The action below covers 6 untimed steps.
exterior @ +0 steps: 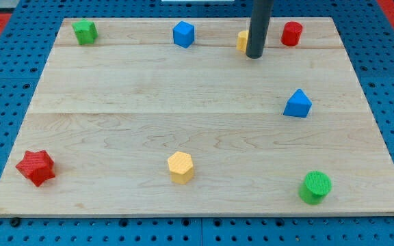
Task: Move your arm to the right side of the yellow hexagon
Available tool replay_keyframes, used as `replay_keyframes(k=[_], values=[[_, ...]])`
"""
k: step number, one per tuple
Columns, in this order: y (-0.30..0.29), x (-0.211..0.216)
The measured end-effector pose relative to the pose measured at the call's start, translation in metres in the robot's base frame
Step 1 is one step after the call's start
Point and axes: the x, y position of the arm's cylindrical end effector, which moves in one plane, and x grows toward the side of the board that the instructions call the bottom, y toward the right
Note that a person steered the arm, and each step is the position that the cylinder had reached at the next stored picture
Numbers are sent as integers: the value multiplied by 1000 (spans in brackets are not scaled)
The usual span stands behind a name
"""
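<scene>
My tip (pixel 254 56) rests near the surface's (pixel 197 137) top edge, partly hiding a yellow block (pixel 242 41), possibly touching; the yellow hexagon (pixel 180 167) sits well apart below. No hand exists.

Only a straight, dark charcoal-grey rod shows of the arm: a smooth, round, matte cylinder of even thickness along its visible length. A faint lighter sheen runs down its left edge. My tip (pixel 254 56) is a blunt, flat-cut end in the same dark colour, bearing no visible markings, screws or cables.
</scene>
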Motion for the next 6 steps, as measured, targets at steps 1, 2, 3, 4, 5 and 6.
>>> replay_keyframes(k=[1, 2, 3, 4, 5, 6], values=[[0, -9], [0, -18], [0, 6], [-4, 62], [-15, 139], [-26, 206]])
